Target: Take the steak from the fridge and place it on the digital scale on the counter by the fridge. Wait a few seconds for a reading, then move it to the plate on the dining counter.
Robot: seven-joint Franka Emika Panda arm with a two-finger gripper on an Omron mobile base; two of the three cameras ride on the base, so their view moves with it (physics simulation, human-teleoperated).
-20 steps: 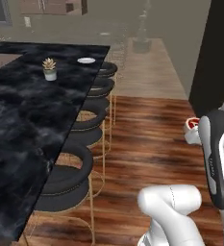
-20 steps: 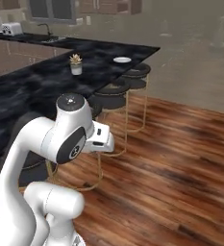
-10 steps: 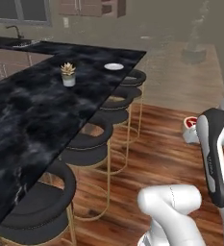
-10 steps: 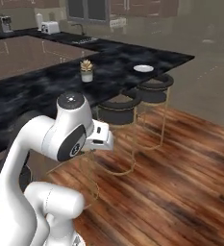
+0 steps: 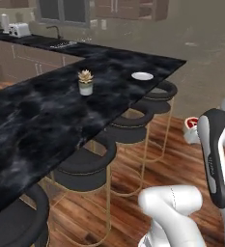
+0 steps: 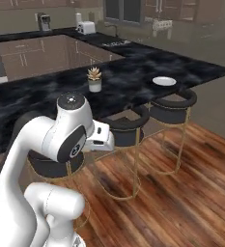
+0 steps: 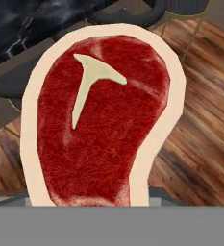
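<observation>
Steak (image 7: 101,120) held in gripper, long axis up the hand view, bone mark uppermost

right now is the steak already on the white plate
No, the plate sits bare on the dining counter while the steak is held up at the gripper.

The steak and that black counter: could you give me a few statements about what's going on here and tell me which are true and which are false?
1. The steak is held up in the robot's pincer, over the wooden floor. True.
2. The white plate already has the steak on it. False: the plate is bare, and the steak is still with the robot.
3. A small potted plant stands on the dining counter. True.
4. The plate sits in the middle of the counter, touching the plant. False: it lies apart from the plant, near the counter's far end, above a stool.
5. The stools have round black seats on gold legs. True.
</observation>
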